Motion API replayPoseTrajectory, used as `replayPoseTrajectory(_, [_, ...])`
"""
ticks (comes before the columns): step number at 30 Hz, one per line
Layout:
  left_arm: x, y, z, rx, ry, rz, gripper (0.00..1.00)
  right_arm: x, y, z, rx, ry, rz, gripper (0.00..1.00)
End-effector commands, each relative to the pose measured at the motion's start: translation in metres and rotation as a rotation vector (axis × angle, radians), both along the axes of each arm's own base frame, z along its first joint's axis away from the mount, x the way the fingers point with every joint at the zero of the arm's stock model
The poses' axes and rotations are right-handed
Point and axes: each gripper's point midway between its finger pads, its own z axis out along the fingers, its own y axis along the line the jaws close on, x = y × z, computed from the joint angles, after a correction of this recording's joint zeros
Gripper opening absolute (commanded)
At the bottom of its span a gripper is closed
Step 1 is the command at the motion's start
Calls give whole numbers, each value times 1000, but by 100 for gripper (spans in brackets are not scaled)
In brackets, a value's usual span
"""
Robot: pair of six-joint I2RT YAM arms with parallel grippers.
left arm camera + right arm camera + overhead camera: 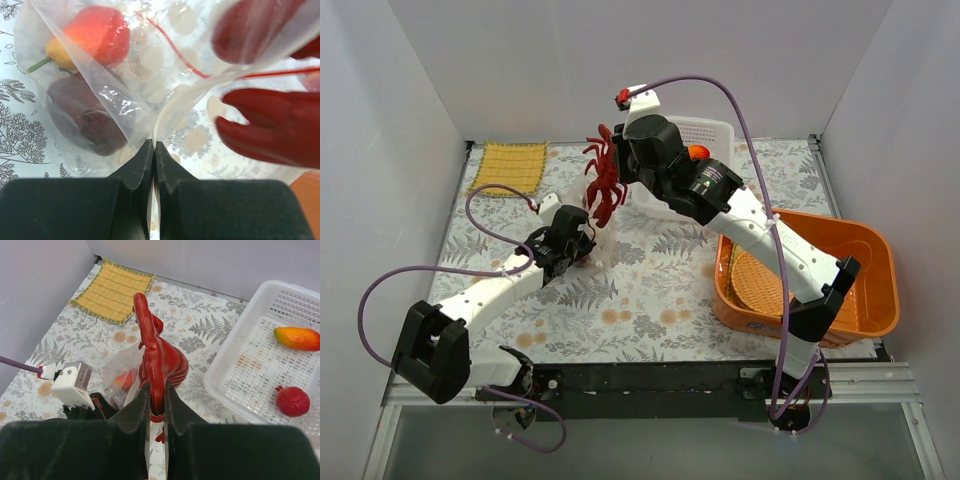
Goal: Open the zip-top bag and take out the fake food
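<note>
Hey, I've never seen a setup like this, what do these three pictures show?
The left arm and right arm are robot limbs bolted to a patterned table. One picture looks down from above; the others come from a camera on each wrist. The left pincer is shut on a clear zip-top bag with toy fruit inside. The right pincer is shut on a red toy lobster, held in the air. A white basket holds a toy mango and a red round fruit. An orange bin and a yellow mat lie nearby.
</note>
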Motion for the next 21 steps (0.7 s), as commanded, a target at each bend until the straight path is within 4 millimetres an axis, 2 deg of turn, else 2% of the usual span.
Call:
replayPoseTrajectory(1, [8,8,-5,-10,-13,38,0,-3,-16,39,66,-74,-41,1])
replayPoseTrajectory(8, [15,31,-24,13,29,90,0,-7,-41,66,100,-129,-83,1])
replayPoseTrajectory(15, [21,33,-39,16,69,113,0,-12,-61,82,124,-167,-111,1])
replayPoseTrajectory(20, [24,37,-41,41,90,117,0,-9,-94,95,126,-222,-207,1])
replayPoseTrajectory(21, [24,38,-40,41,90,119,0,-3,-101,87,111,-219,-229,1])
